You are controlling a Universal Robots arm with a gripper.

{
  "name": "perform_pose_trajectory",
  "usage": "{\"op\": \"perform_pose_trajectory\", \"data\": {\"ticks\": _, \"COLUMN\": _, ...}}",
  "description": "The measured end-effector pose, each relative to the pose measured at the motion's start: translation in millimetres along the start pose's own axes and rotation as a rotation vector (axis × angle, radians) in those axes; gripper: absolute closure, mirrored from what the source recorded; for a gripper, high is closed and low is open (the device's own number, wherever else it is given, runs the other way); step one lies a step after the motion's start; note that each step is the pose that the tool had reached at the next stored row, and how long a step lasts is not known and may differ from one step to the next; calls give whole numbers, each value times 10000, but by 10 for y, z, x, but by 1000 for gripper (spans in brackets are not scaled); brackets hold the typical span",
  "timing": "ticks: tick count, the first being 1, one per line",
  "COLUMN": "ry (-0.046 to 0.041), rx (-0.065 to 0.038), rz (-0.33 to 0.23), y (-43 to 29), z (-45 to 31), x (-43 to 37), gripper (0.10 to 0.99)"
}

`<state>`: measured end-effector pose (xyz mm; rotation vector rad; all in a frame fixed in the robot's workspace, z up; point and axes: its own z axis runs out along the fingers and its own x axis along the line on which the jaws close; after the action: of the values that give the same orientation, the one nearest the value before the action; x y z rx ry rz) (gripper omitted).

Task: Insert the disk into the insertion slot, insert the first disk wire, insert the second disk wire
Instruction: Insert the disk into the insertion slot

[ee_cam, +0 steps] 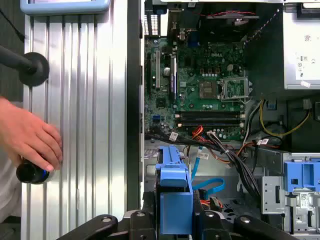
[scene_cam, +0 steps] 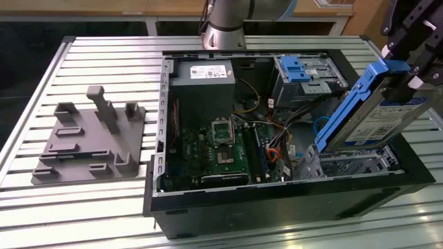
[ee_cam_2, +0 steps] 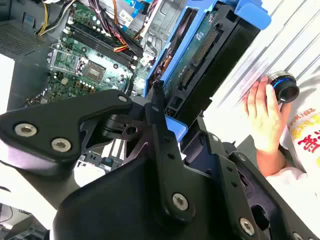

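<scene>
While aloft, blue-railed silver disk [scene_cam: 374, 122].

Slatted alu table [scene_cam: 104, 57] w/ open PC case [scene_cam: 277, 210], grey jig [scene_cam: 76, 150].

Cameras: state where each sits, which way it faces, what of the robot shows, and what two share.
Exterior view: off the arm, high above the table, looking down into the open computer case; shows the arm and the gripper holding the tilted disk above the metal cage.
First wrist view: on the wrist, looking down past the gripper and disk onto the motherboard.
Second wrist view: on the wrist, looking along the gripper's links at the disk's edge.
Shared: both wrist views show a person's hand beside the case.
</scene>
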<state>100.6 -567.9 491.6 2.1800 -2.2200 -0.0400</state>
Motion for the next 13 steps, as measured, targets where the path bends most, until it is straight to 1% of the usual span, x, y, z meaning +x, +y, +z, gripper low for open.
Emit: {"op": "perform_pose_trajectory", "data": {"ticks": 13, "ry": -7, "rx": 0, "rz": -1, "y": 0, "z": -1, "x": 0, "gripper": 725}}
